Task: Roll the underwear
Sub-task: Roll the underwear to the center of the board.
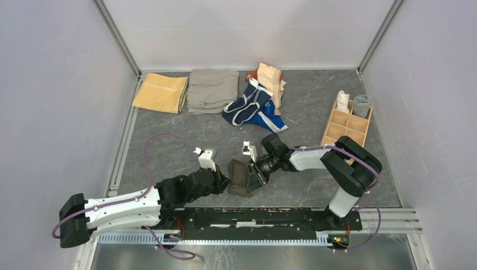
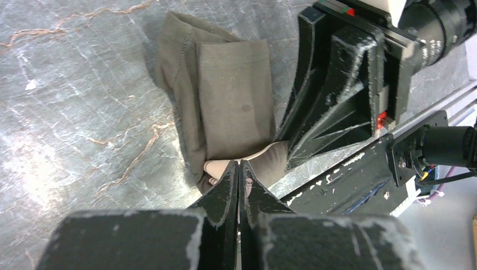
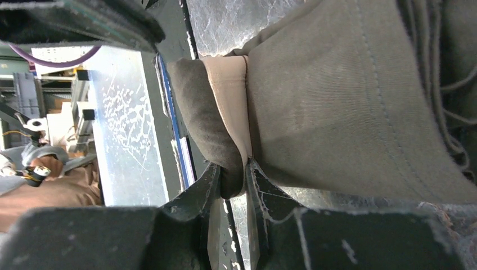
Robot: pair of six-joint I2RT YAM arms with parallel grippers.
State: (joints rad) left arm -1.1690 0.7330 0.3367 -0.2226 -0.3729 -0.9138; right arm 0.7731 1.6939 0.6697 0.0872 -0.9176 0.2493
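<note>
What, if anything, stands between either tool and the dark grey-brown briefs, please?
Nothing visible does. The right tool is closed on the dark grey-brown briefs at a folded edge, and the left tool, shut, has its tips right at the tan waistband.

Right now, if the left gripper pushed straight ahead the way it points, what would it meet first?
The grey-brown underwear: its tan waistband lies right at the closed fingers of the left gripper; whether they already touch is unclear.
</note>
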